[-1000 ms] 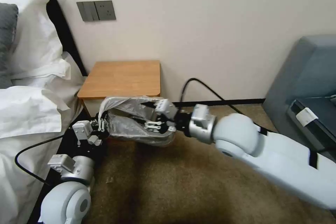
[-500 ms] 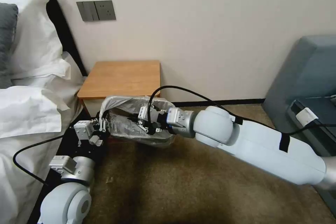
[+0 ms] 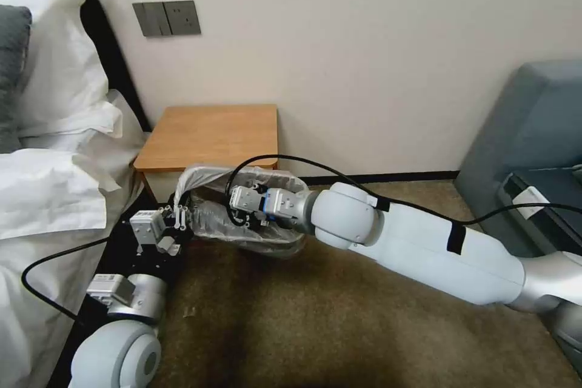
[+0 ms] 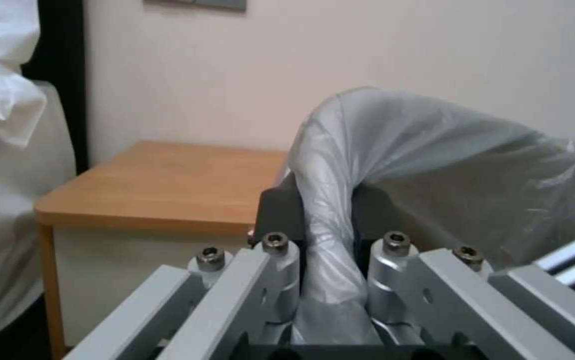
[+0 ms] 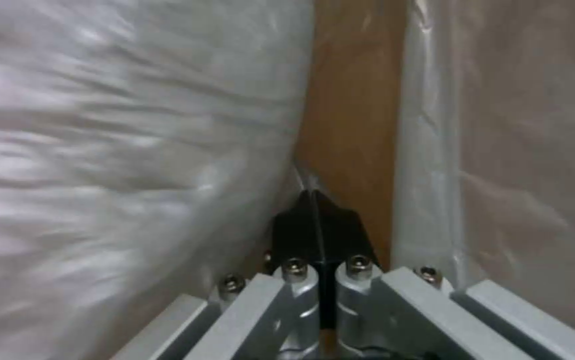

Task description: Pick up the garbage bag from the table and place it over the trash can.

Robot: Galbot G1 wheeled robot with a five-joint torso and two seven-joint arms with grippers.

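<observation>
- garbage bag stretched open over the trash can, on the carpet just in front of the worktop, at its front edge
- the can is wrapped in plastic; what shows is its outline through the bag
- left tool at the bag's left end, clamped on a bunched fold of plastic; left wrist view shows the bag pinched between the two dark pads
- right tool reaches into the bag's open mouth from the right, arm stretched across the carpet
- right wrist view: its black fingertips pressed tight together, plastic on both sides, thin edge of film seems caught at the tips, can't confirm a real grip
- worktop top bare wood, bed against its left side
</observation>
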